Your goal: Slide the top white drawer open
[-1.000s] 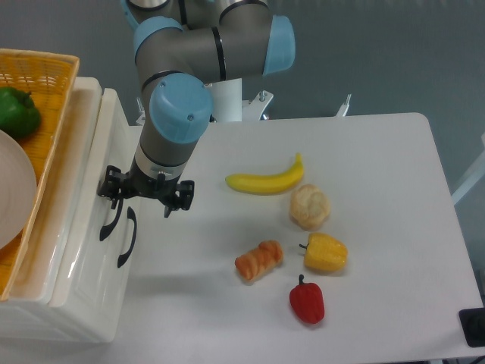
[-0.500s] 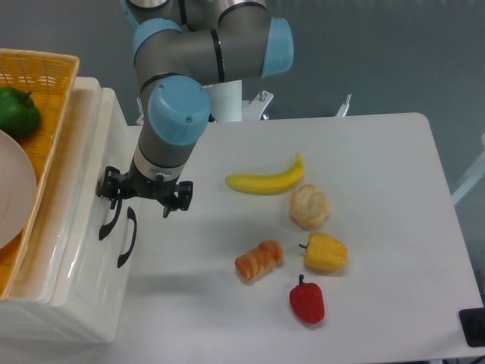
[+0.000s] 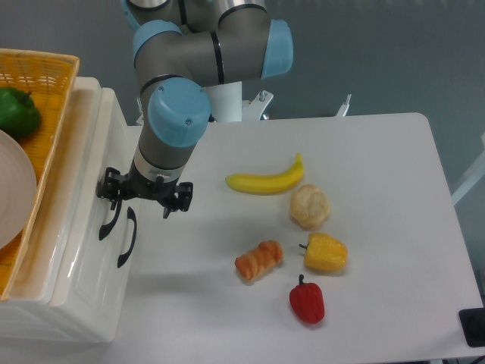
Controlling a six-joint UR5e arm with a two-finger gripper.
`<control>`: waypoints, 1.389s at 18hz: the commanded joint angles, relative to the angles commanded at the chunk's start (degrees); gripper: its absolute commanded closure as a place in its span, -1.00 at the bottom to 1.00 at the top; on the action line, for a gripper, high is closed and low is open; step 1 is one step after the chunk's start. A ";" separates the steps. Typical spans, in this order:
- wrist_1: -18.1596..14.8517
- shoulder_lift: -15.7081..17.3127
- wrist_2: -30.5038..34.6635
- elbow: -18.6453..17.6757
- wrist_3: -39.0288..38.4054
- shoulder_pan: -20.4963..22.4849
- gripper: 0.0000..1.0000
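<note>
Spreading white across most of the view: the desk (image 3: 379,174). Standing at its left edge: a glossy cream-white cabinet, carrying on top a yellow wicker basket (image 3: 47,114) holding a white plate (image 3: 11,189) and a green pepper (image 3: 17,110). Reaching down from the upper middle: the grey and blue arm (image 3: 189,68). Sitting at the cabinet's front, upper of the two: the top white drawer (image 3: 76,227), its curved black handle (image 3: 111,220) just left of the lower drawer's handle (image 3: 129,239). Hovering right at the handles: the pincer (image 3: 144,199), fingers spread apart (left fingertip touching or overlapping the top handle, actual grip not discernible). Lying well apart to the right: a banana (image 3: 265,180), a bread roll (image 3: 310,206) just below its tip, a yellow pepper (image 3: 326,253), a croissant-like pastry (image 3: 259,260), and a red pepper (image 3: 307,300) nearest the front edge.
</note>
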 joint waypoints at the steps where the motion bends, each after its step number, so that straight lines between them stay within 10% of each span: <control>1: 0.00 0.00 0.00 0.00 0.00 0.00 -1.00; 25: 0.53 -0.61 3.95 0.62 0.88 -0.09 -1.00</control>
